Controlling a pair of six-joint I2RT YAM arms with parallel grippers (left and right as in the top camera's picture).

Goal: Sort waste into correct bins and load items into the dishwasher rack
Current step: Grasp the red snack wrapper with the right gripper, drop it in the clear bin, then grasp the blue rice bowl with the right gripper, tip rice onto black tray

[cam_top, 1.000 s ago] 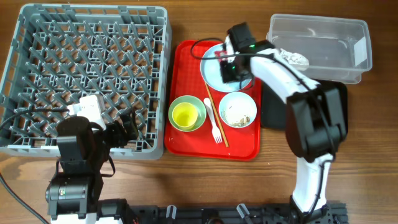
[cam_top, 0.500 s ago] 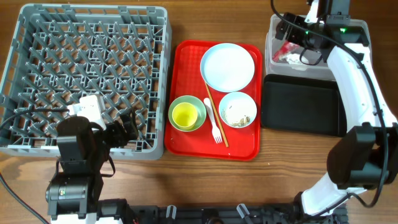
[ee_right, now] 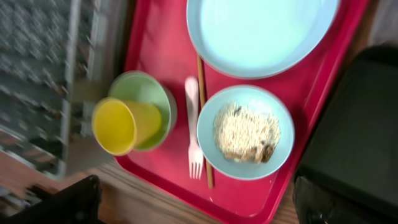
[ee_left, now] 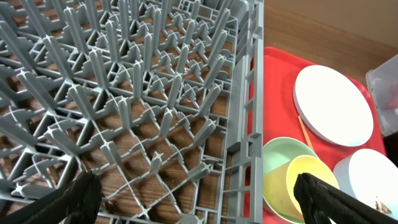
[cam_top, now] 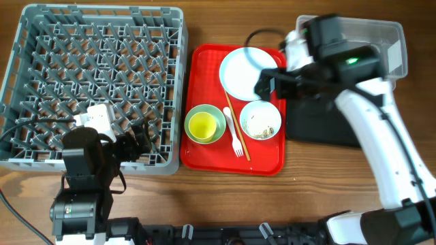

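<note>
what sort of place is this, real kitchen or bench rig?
Likely a bench rig staged for dish clearing: a wooden table holds a dishwasher rack, a red tray with a food-soiled bowl, and a clear tub.

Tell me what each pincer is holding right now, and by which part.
Nothing. The left pincer is open and empty over the dishwasher rack; the right pincer is open and empty above the red tray.

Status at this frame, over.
Left end effector open, at rack. Right end effector open, over red tray; blue bowl holds rice scraps. Nothing blocking.
</note>
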